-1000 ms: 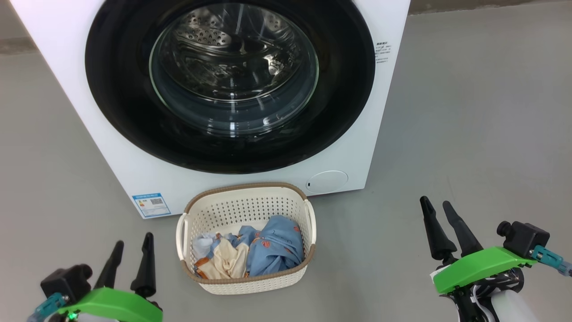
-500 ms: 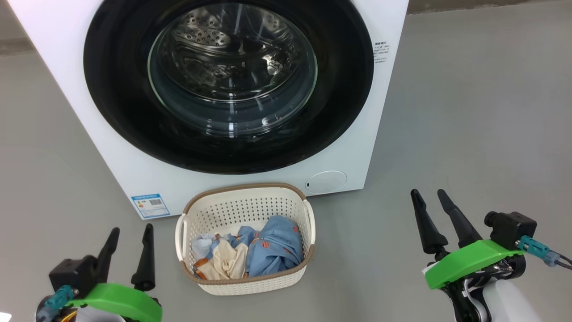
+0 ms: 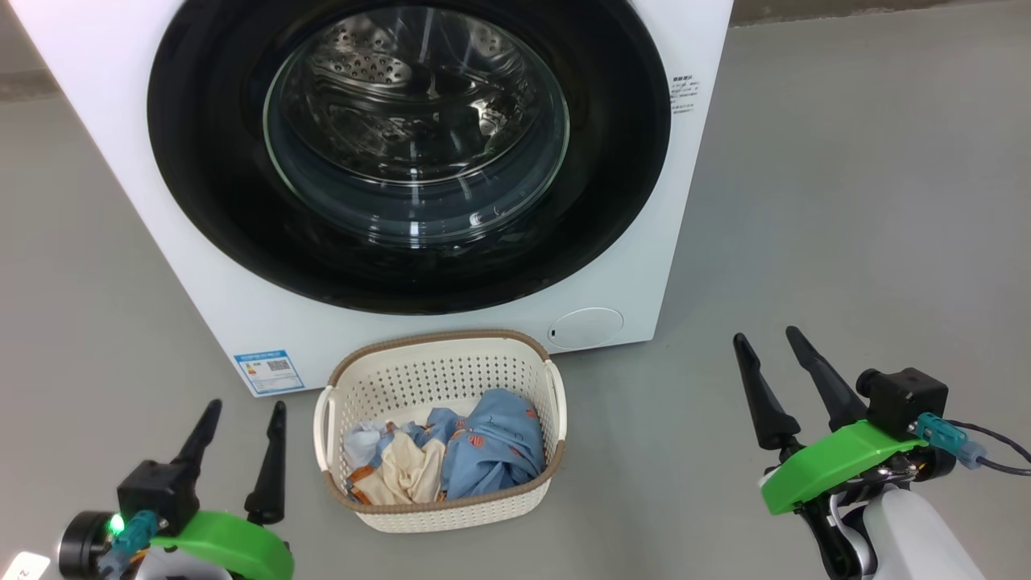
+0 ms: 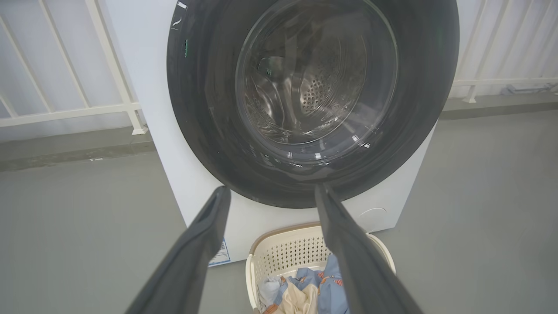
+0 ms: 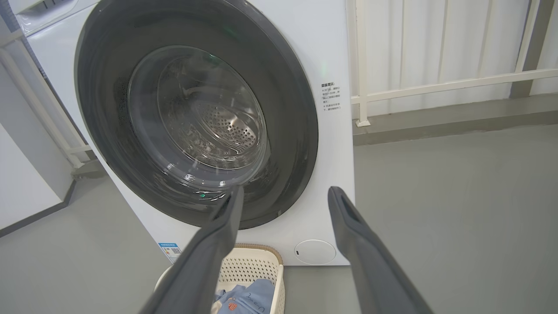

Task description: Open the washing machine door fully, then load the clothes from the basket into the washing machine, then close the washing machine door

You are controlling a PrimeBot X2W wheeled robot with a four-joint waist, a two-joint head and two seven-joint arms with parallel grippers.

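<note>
The white washing machine (image 3: 97, 105) stands ahead, and its round black door (image 3: 209, 185) with the glass bowl window (image 3: 415, 121) is shut flat against the front. On the floor before it sits the cream basket (image 3: 439, 511) holding the clothes (image 3: 483, 447), light blue with orange prints plus cream and white pieces. My left gripper (image 3: 244, 407) hangs open left of the basket, empty. Right of the basket, my right gripper (image 3: 765, 337) is open and empty too. Both wrist views look at the door (image 4: 196, 109) (image 5: 296, 131) between spread fingers (image 4: 209, 226) (image 5: 348, 218).
Grey floor (image 3: 846, 201) spreads around the machine. A white railing (image 5: 436, 85) runs behind it on both sides, with a low kerb (image 4: 74, 148) at its foot. A round white flap (image 3: 585, 328) and a blue label (image 3: 269, 370) sit low on the machine's front.
Both grippers have risen a little toward the machine, fingers still spread. The left wrist has turned so its camera block sits slightly higher. The head view drifted slightly.
</note>
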